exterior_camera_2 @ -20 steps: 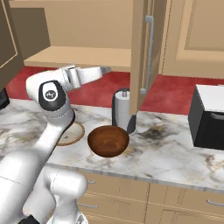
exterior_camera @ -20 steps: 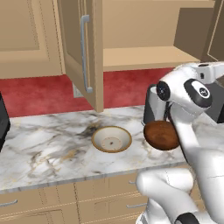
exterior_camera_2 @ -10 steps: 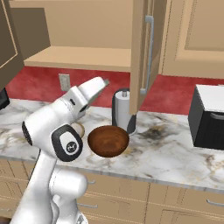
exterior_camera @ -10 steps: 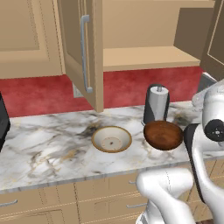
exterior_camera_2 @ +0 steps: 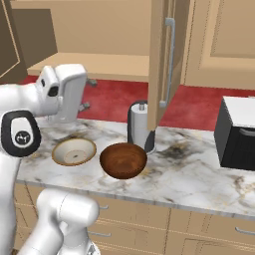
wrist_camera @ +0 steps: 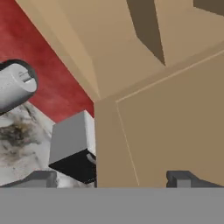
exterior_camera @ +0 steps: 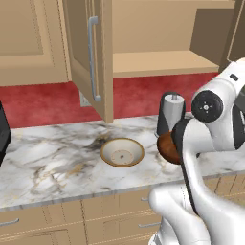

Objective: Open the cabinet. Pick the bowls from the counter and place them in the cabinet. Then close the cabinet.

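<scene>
The cabinet [exterior_camera: 158, 62] stands with both doors swung out, its shelf bare [exterior_camera_2: 99, 64]. On the counter [exterior_camera: 48, 162] lie the two bowls: the cream-white one [exterior_camera: 122, 152] [exterior_camera_2: 73, 151] and the dark wooden one [exterior_camera_2: 123, 160], which my arm half hides in the left base view [exterior_camera: 165, 143]. My gripper [exterior_camera_2: 88, 93] is open and holds nothing. It hangs above the cream bowl, below the shelf's front edge, pointing right. In the hand view the gripper [wrist_camera: 113, 181] faces an open cabinet door [wrist_camera: 166, 131].
A grey canister [exterior_camera_2: 139, 124] [exterior_camera: 171, 112] stands behind the dark bowl, close to the right door's lower edge [exterior_camera_2: 159, 99]. A black appliance [exterior_camera_2: 239, 132] sits at the counter's right end. The left door [exterior_camera: 93, 57] juts out over the counter.
The arm has swung and refolded, bringing the hand lower, over the cream bowl. The jaws stayed open. Both bowls and the canister have not moved.
</scene>
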Robot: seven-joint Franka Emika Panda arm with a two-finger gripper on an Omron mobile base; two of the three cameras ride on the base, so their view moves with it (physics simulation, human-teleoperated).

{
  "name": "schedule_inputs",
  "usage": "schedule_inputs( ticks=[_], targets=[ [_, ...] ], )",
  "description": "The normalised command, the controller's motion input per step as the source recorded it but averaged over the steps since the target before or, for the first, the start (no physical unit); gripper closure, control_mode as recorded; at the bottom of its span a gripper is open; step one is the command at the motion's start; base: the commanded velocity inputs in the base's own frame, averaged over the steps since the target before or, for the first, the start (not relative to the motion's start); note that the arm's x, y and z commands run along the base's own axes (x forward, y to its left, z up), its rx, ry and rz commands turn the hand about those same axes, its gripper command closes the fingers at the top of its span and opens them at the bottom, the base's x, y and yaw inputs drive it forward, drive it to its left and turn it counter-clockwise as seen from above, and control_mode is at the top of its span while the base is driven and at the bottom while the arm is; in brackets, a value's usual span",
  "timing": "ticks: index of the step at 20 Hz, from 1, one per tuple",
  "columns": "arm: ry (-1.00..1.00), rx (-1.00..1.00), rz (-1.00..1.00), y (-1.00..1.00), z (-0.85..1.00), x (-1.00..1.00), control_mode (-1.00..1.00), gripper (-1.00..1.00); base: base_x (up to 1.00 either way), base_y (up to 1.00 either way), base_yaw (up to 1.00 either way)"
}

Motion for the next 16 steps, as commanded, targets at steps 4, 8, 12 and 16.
schedule_inputs(
  ticks=[4,8,12,16],
  targets=[
    [0.14,0.05,-0.06,0.1,-0.04,-0.02,-1.0,-1.0,0.0,0.0,0.0],
    [0.03,0.43,0.0,-0.14,-0.35,-0.16,-1.0,-1.0,0.0,0.0,0.0],
    [0.0,0.6,0.0,-0.25,-0.33,-0.31,-1.0,-1.0,0.0,0.0,0.0],
    [0.0,0.59,-0.06,-0.04,-0.26,-0.25,-1.0,-1.0,0.0,0.0,0.0]
  ],
)
